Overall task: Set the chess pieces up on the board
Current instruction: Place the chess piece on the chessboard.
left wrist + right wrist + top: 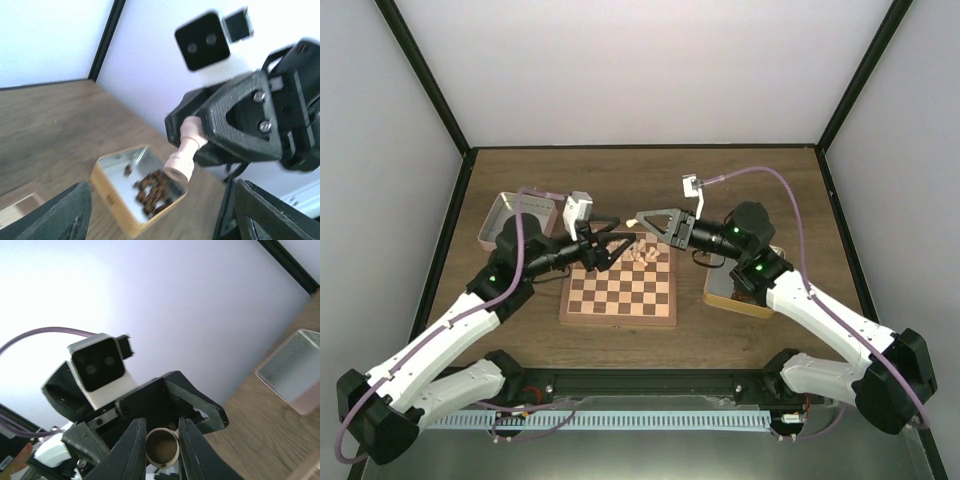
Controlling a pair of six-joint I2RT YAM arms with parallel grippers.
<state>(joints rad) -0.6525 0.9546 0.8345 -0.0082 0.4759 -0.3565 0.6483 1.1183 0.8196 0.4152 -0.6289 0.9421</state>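
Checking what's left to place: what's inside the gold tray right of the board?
A heap of dark brown pieces lies in the tray. The held pale chess piece hides one corner; overhead, the right arm covers most.

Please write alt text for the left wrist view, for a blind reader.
The right pincer grips a pale chess piece by its base. Beyond it, a shallow tray with small dark pieces sits on the wooden table.
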